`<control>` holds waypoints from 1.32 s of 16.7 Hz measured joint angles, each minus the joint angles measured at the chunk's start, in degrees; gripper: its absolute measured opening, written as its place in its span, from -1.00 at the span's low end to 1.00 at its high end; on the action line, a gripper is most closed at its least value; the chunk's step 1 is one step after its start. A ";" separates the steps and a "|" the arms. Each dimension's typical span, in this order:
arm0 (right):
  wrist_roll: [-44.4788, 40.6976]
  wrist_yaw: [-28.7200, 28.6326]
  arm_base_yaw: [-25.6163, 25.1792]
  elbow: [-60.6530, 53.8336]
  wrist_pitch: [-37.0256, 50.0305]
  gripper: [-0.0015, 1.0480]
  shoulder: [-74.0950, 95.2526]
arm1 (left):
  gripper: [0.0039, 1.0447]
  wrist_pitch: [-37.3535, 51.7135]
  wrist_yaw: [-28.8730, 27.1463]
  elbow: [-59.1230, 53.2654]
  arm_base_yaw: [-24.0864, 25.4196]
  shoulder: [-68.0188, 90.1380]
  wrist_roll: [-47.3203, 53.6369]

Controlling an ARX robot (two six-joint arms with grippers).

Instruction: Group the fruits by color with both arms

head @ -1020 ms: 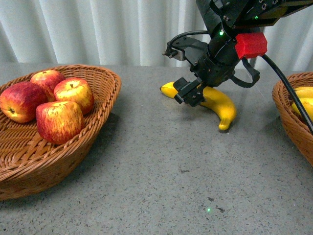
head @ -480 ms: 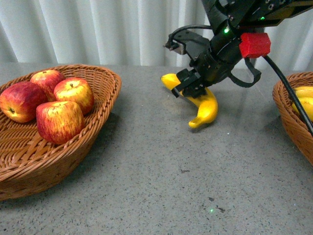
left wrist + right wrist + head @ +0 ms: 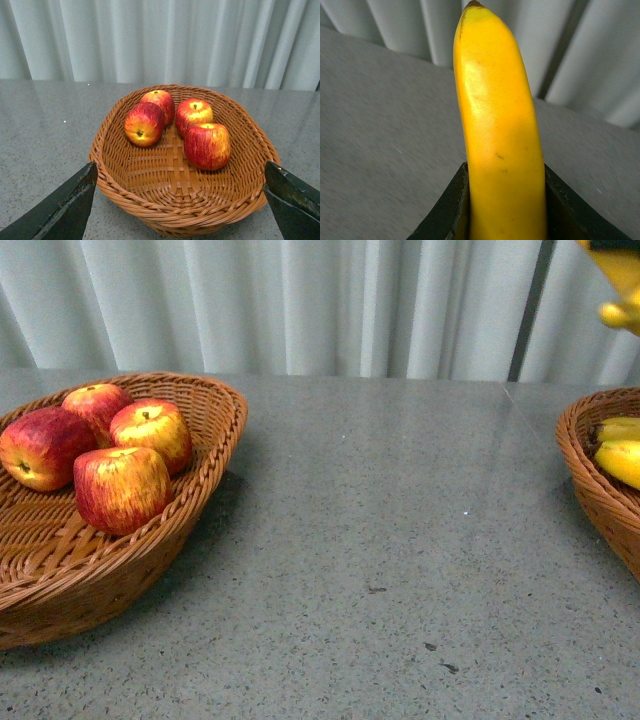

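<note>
Clamping the banana (image 3: 500,140), right fingers (image 3: 447,212) flank it; left fingers (image 3: 60,210) spread apart.

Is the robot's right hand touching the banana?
Touching. In the right wrist view, the banana sits squeezed between the right gripper's two dark fingers, one pressed against each side with no gap showing.

4 red-yellow apples (image 3: 120,485) clustered; banana (image 3: 501,140) held aloft; 2 bananas (image 3: 622,452) right.
</note>
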 joint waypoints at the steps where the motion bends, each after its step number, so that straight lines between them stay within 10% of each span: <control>1: -3.15 -0.26 -3.82 -4.07 0.31 -0.38 -1.09 | 0.88 0.00 0.00 0.00 0.00 -0.02 0.00; 7: -25.03 -3.21 -16.83 -23.28 1.46 -0.37 -10.25 | 0.88 0.00 0.00 0.00 0.00 -0.02 0.02; 13: -22.40 -9.70 -14.05 -26.32 6.51 0.90 -18.01 | 0.88 0.00 0.00 0.00 0.00 -0.02 0.00; 18: -1.81 -21.20 -12.46 -34.80 15.91 0.87 -34.60 | 0.88 0.00 0.00 0.00 0.00 0.00 0.02; 22: 9.79 9.84 -6.67 -57.18 20.81 0.04 -59.52 | 0.88 0.00 -0.04 0.00 0.00 0.00 0.00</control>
